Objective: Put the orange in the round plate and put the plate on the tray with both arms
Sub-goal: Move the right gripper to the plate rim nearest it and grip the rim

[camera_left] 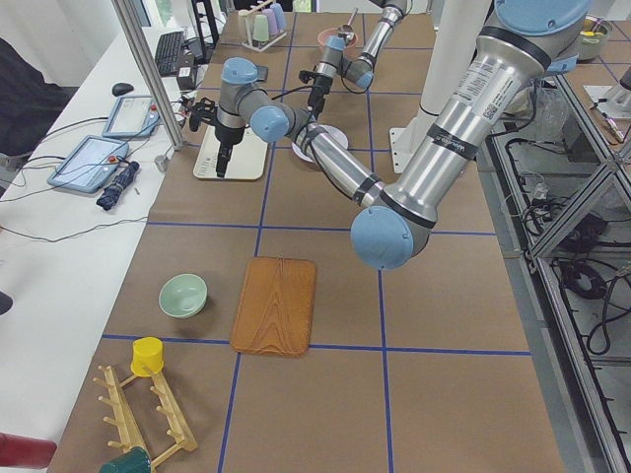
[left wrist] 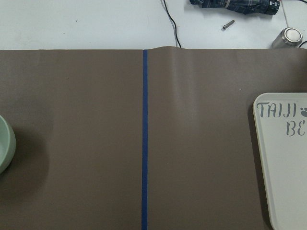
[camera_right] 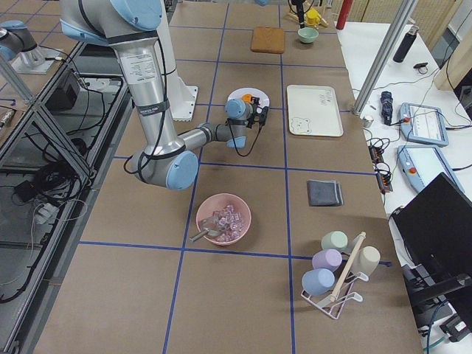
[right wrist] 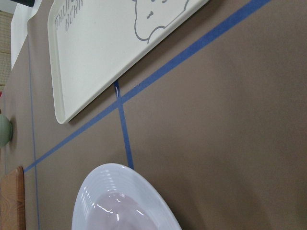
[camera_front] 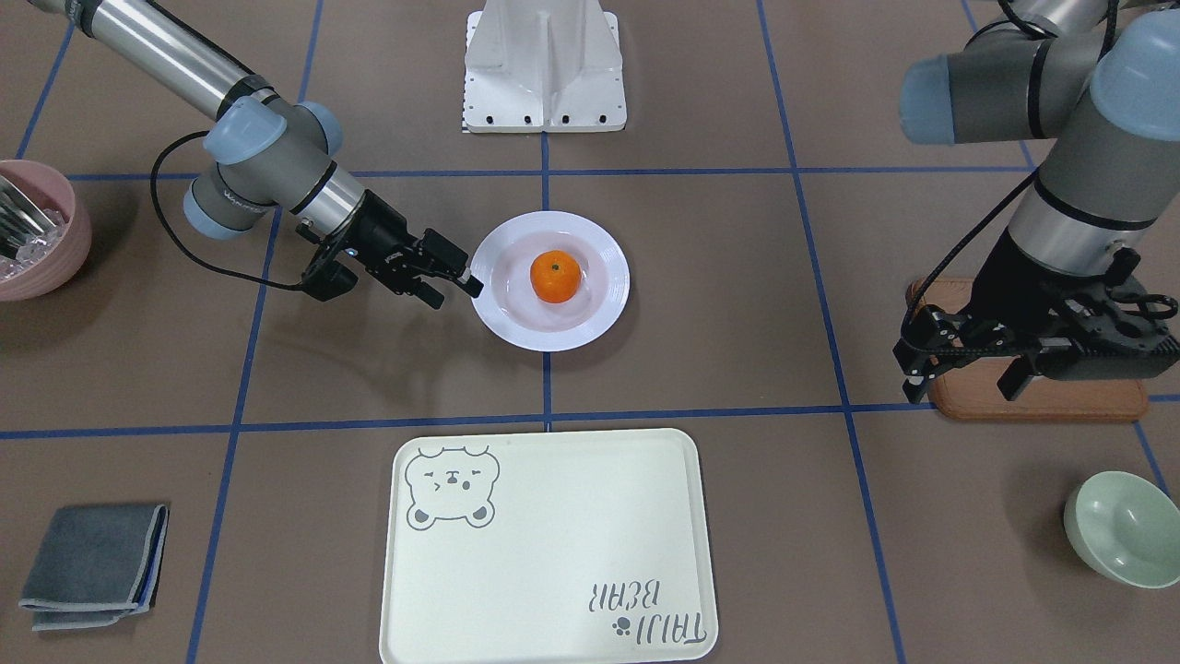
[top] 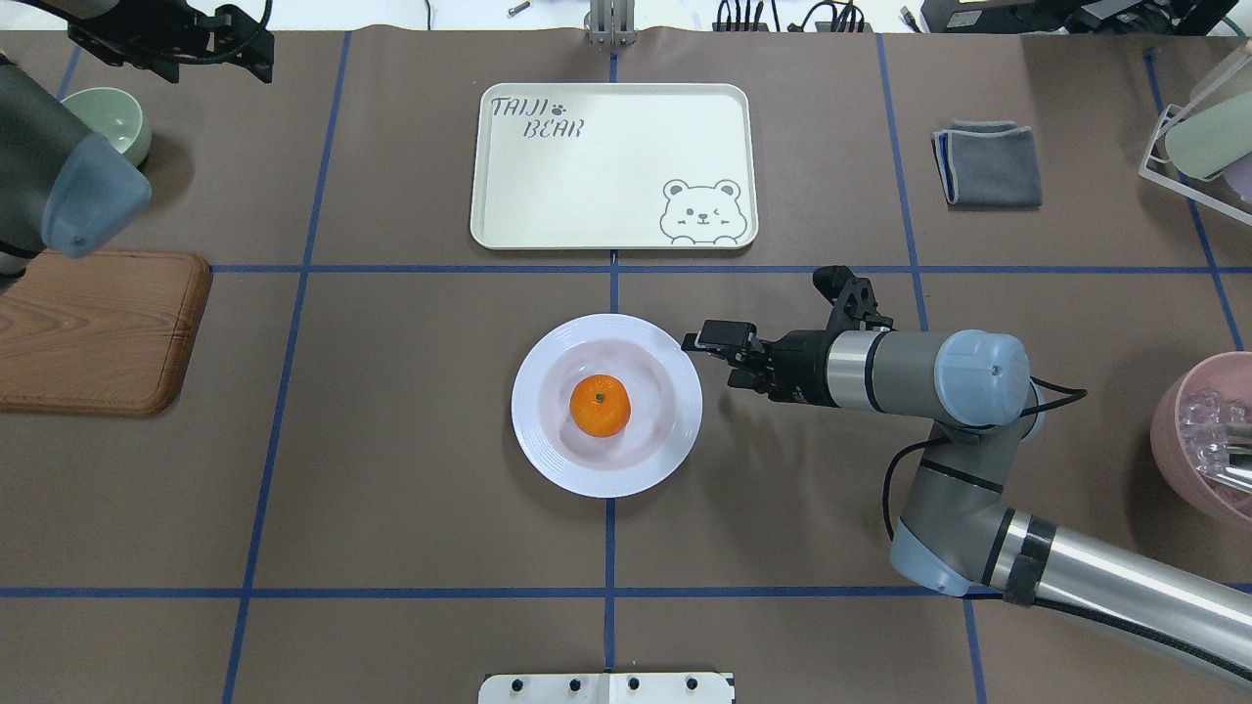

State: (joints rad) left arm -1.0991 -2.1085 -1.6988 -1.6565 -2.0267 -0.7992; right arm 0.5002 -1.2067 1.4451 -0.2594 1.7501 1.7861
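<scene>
Orange in plate: judged done. The small bright-orange mandarin (top: 600, 405) lay in the glossy white round plate (top: 548, 460), which stood on the counter (top: 391, 440) apart from the pale cream rectangular bear tray (top: 606, 186); transfer outstanding. The right gripper (camera_front: 458, 293) was at the plate's rim, jaws parted, contact undetermined. The left gripper (camera_front: 963, 392) hung spread and empty above the bare counter between the green bowl and the tray. Neither wrist view showed fingers.

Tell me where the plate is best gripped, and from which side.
Probably the plate by its wide ridged rim, pinched from the robot's right, where the right claw sits beside it; the left claw could take the opposite edge. The orange occupies the well.
</scene>
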